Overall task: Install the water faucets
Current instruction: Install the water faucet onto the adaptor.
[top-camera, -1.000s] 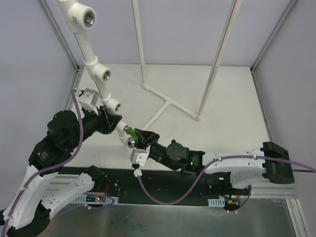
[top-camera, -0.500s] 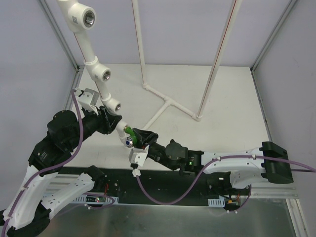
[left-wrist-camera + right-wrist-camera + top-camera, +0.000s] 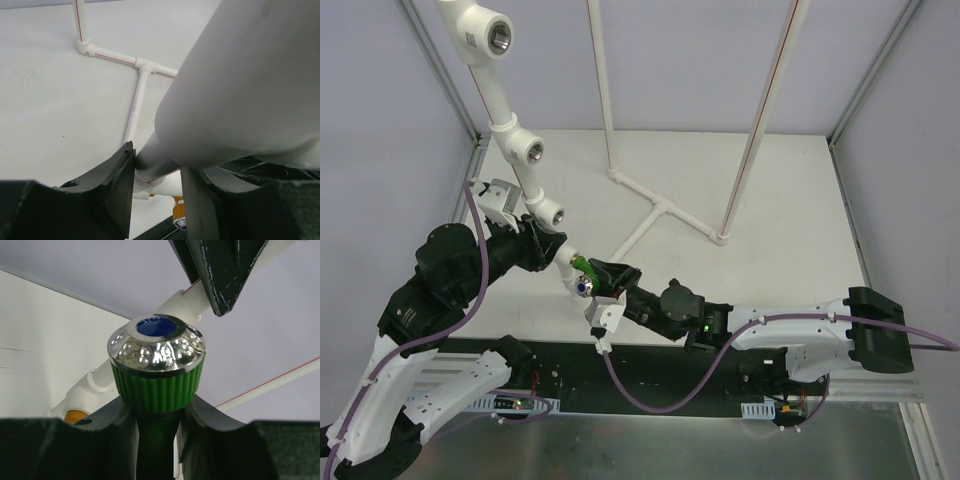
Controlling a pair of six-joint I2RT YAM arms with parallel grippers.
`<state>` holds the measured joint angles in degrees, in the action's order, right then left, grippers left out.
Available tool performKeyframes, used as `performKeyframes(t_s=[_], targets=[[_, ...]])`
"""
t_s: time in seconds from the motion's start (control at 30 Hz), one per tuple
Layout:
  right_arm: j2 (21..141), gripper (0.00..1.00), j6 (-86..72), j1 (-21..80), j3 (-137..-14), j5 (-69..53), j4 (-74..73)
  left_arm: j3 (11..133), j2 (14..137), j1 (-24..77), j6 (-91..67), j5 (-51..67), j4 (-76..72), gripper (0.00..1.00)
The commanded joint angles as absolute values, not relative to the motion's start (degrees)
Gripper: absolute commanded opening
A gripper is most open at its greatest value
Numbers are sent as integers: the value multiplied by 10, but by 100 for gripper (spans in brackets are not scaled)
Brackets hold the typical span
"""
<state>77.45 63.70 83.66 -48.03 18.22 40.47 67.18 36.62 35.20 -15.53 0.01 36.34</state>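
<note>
A green water faucet (image 3: 580,272) with a shiny silver, blue-centred cap (image 3: 156,342) sits at the lower end of the slanted white pipe (image 3: 515,165). My right gripper (image 3: 597,278) is shut on its green body (image 3: 156,385) just under the ribbed collar. My left gripper (image 3: 546,243) is shut on the white pipe (image 3: 160,159) just above that end. A bit of the orange faucet (image 3: 179,214) shows below the pipe and low on the left in the right wrist view (image 3: 76,416). Tee fittings with metal threaded holes (image 3: 533,152) line the pipe.
A flat white pipe frame (image 3: 655,212) lies on the table behind the grippers. Two thin white uprights (image 3: 601,90) (image 3: 770,100) rise from it. Grey enclosure walls close in left and right, and a black strip (image 3: 650,375) runs along the near edge.
My right wrist has turned a little about the green faucet, its white camera mount swinging slightly right. The left arm and the pipe stay still.
</note>
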Motion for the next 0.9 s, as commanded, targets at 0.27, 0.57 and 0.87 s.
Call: performKeyframes(t_s=[0.27,0.57,0.87], targets=[[780,0,620,816,-468,142,473,663,374,352,-163,41,388,0],[806,0,473,804,-442,164,547,663,382,352,-170,58,386,0],[799,0,319,807,-444,202,535,663,383,352,-173,60,384,0]])
